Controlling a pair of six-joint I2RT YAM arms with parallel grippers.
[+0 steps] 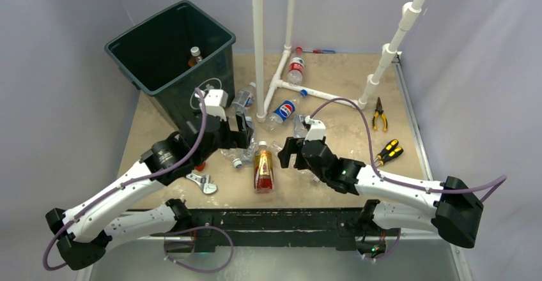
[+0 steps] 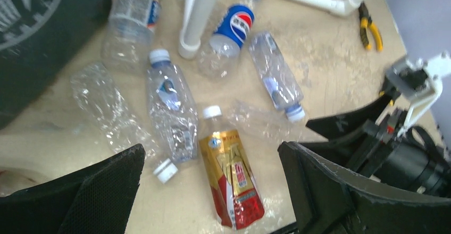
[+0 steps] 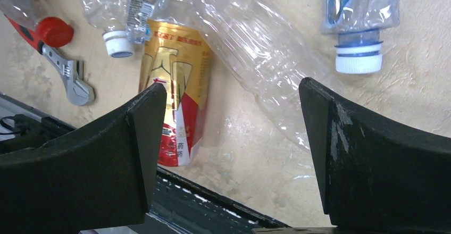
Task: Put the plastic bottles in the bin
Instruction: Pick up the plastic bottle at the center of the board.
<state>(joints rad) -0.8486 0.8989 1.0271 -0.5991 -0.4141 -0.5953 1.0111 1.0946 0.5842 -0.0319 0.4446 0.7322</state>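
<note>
Left end effector (image 2: 211,148) up close, black fingers spread wide, gripping nothing, hanging over a litter of crushed clear bottles (image 2: 173,103) on the table (image 2: 330,69). Far left, dark green bin (image 1: 182,99) upright, white litter-person logo on its side, one amber bottle (image 1: 194,56) inside. Adjustable wrench (image 1: 203,182) near the table's front edge. Centre, gold-and-red labelled bottle (image 1: 263,171) lying flat, white cap pointing away, Chinese characters on the label too small to read. Beyond it, just beside the white pipe frame (image 1: 258,45), Pepsi bottle (image 1: 284,110) with blue label and blue cap. Right end effector (image 3: 232,84) likewise spread and empty, low over a clear ribbed bottle (image 3: 255,48). Yellow-handled pliers (image 1: 379,113) far right.
</note>
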